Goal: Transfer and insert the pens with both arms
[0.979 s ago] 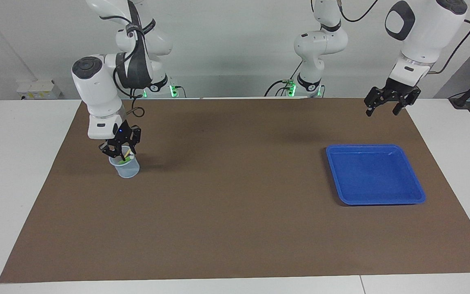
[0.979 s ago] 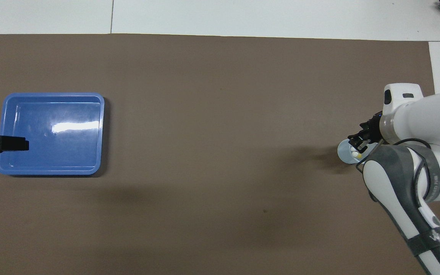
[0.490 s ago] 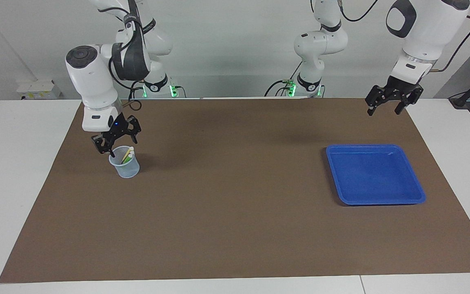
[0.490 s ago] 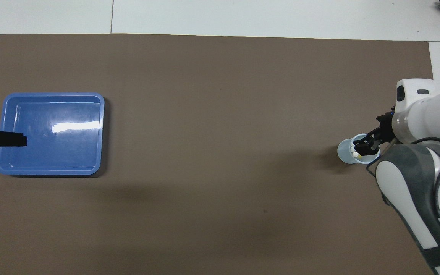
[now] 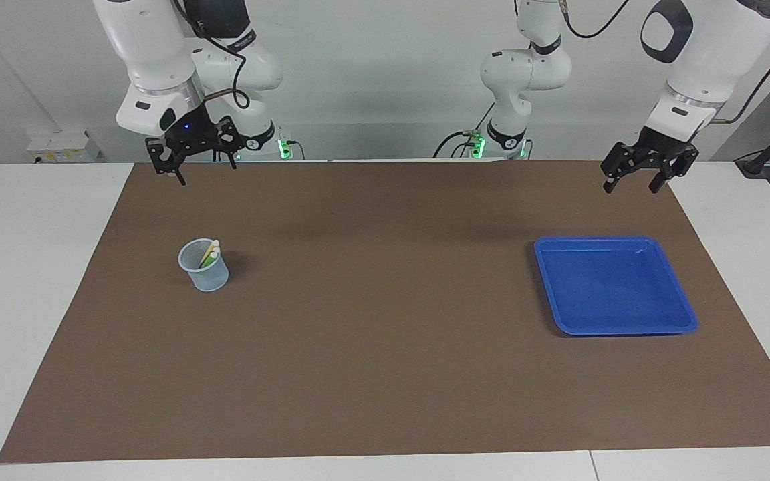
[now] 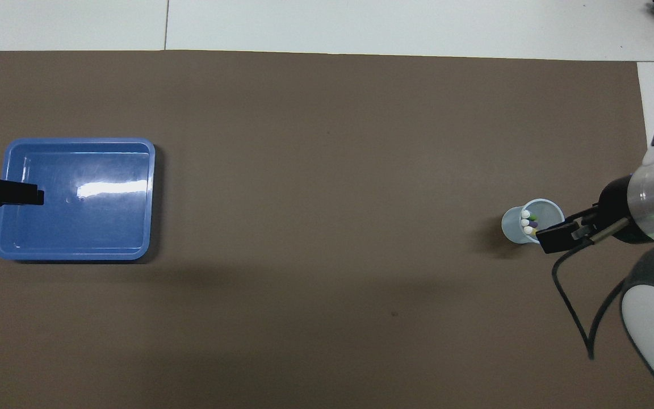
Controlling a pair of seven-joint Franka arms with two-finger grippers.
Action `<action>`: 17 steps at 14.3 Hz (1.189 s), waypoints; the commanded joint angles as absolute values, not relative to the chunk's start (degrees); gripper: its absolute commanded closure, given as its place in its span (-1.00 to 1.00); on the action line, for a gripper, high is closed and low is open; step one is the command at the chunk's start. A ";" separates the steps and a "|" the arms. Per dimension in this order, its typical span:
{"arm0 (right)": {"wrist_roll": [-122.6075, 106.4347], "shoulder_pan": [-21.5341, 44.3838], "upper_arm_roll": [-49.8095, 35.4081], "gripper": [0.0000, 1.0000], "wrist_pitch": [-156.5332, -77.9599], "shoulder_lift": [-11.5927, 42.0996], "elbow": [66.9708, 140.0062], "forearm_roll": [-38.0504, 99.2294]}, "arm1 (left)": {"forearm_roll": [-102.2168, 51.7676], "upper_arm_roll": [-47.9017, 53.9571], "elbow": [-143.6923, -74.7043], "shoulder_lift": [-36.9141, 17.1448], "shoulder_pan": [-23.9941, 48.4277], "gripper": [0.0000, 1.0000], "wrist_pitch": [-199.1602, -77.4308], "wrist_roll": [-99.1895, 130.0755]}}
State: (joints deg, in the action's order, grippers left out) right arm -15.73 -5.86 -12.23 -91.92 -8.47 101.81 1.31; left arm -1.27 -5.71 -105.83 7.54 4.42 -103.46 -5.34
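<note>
Pens in the cup, both tools lifted clear

All three pens (image 6: pixel 528 222) stand in the translucent cup (image 5: pixel 206 272) at the right arm's end of the worktop (image 5: pixel 385 374), long axes near upright, whitish ends up and leaning on the rim, so insertion looks finished. The right tool (image 5: pixel 191 152) hangs wide and empty high above the worktop. The left tool (image 5: pixel 646 167) waits, wide and empty, above the bare blue tray (image 5: pixel 682 321).

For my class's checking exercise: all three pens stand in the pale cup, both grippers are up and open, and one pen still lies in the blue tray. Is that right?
Not quite. The blue tray holds no pen, as the overhead view shows. The rest stands: the pens are in the pale cup, and the left gripper and right gripper are up and open.
</note>
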 commanded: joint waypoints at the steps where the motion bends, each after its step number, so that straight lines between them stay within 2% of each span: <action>1: -12.31 -6.42 -11.69 -1.00 -92.38 -8.18 102.04 3.52 | -0.18 -6.77 -99.86 4.05 5.89 -1.00 -99.68 -5.36; 3: -8.90 -1.52 -7.85 -1.00 -91.41 -7.65 101.95 3.43 | -0.18 -5.80 -97.74 2.90 5.80 -1.00 -99.23 -5.36; 6: -5.54 1.05 -6.15 -1.00 -91.06 -4.85 98.46 2.90 | -0.18 -5.01 -92.38 1.23 5.54 -1.00 -95.28 -5.36; 15: -5.63 2.46 -5.45 -1.00 -90.97 -0.18 93.61 -1.23 | 3.06 -4.22 -93.16 1.67 5.01 -1.00 -96.42 -5.45; 17: -5.71 2.46 -5.36 -1.00 -91.31 -0.52 94.30 -1.06 | 3.08 -3.87 -93.16 1.67 4.92 -1.00 -96.07 -5.45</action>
